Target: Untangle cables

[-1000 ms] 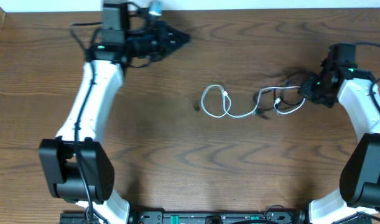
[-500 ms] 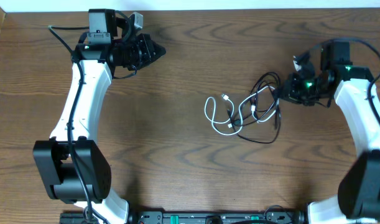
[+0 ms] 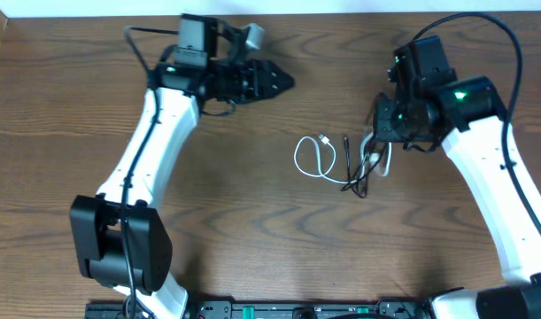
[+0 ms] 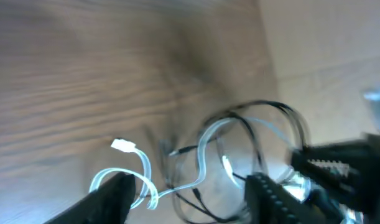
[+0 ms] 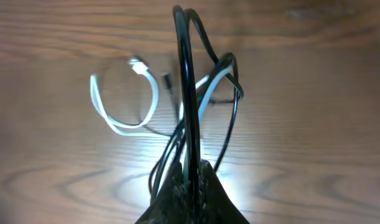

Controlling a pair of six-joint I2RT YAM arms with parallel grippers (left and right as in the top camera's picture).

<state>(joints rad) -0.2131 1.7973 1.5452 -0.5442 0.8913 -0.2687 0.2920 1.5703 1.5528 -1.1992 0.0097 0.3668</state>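
Left arm (image 3: pixel 144 155) and right arm (image 3: pixel 491 173): white shells, black joint housings; left gripper (image 3: pixel 288 81) black, tapered; green wrist lights (image 3: pixel 459 94); thick black wires (image 3: pixel 509 40) alongside.

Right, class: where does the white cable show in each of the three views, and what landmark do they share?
Overhead: white cable loops just right of centre.
Left wrist: lower left, blurred.
Right wrist: upper left.
Shared landmark: the black cable, tangled at its right side in every view.

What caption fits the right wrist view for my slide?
Right claw pinches the black cable, its loops tangled with the white cable looped on the table.
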